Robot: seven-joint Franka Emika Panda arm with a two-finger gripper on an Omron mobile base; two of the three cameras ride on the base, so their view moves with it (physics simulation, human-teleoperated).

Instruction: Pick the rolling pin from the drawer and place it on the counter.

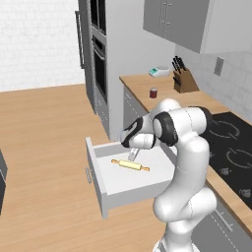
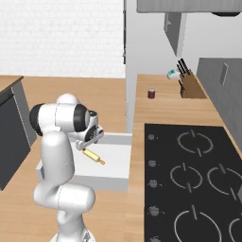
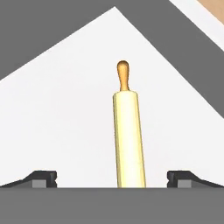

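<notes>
Spread tool [image 3: 112, 177] over unlabelled rolling pin [image 3: 127, 131] in drawer [image 1: 118, 189].

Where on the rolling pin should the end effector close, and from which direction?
On the thick pale barrel of the rolling pin, near its middle, coming straight down from above. It lies flat on the floor of the open drawer, so only the top is reachable. The open end effector already straddles the barrel; the end knobs look too narrow.

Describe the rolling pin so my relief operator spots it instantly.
Under the wooden counter, the white drawer stands pulled open. On its floor lies the rolling pin, below the open gripper: a slim pale-yellow cylinder with orange-brown knobs, the one object visible in there.
</notes>
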